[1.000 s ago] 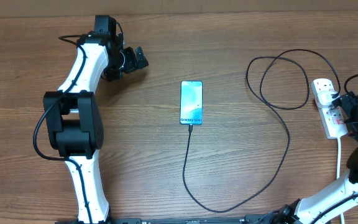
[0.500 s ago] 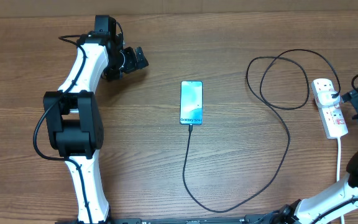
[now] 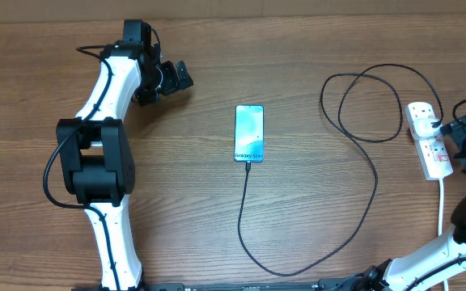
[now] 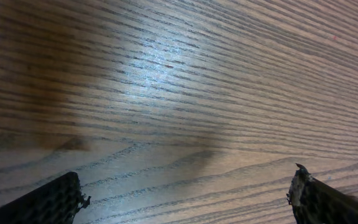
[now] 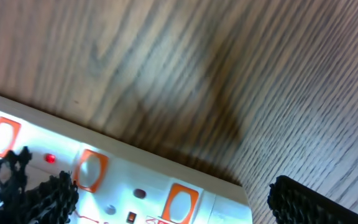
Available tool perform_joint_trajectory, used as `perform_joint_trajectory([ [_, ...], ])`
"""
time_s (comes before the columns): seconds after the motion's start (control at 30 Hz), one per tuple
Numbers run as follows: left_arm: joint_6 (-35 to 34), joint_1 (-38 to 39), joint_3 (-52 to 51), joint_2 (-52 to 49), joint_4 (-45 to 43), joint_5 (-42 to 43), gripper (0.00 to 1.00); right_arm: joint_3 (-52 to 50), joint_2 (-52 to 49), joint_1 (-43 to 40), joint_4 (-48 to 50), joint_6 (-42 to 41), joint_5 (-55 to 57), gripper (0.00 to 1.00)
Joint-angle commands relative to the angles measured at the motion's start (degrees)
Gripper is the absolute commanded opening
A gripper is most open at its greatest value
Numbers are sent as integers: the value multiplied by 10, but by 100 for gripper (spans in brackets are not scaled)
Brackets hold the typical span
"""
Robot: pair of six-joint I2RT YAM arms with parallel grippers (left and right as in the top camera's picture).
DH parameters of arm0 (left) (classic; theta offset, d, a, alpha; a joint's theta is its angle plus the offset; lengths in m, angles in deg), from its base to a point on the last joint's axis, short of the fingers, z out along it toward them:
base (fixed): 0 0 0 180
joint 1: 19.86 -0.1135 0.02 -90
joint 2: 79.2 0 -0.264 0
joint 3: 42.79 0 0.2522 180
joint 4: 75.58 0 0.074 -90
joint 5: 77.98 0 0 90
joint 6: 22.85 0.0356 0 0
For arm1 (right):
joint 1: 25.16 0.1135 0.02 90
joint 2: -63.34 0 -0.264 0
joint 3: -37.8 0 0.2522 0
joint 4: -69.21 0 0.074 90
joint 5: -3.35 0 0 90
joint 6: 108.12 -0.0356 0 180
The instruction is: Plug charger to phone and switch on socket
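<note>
The phone lies flat in the middle of the tabletop, screen up. The charger meets its short edge nearest the robot. From there the thin black cable runs toward the robot, sweeps right and loops up to the socket near the right edge.

The right fingers are spread apart, just beside the socket's outer long side. In the wrist view one of them hangs over the socket's face. A small red dot beside a switch may be a lit indicator, but it is too blurred to be sure.

The left fingers are spread wide over bare wood, well to the left of the phone.
</note>
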Motion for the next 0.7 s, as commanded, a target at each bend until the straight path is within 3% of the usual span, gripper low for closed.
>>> perform_joint_trajectory([
  [0.0, 2, 5, 2, 14, 1, -6, 100, -10, -7, 3, 6, 0, -9, 100],
  [0.67, 2, 5, 2, 14, 1, -6, 100, -25, -13, 7, 7, -2, 15, 100],
])
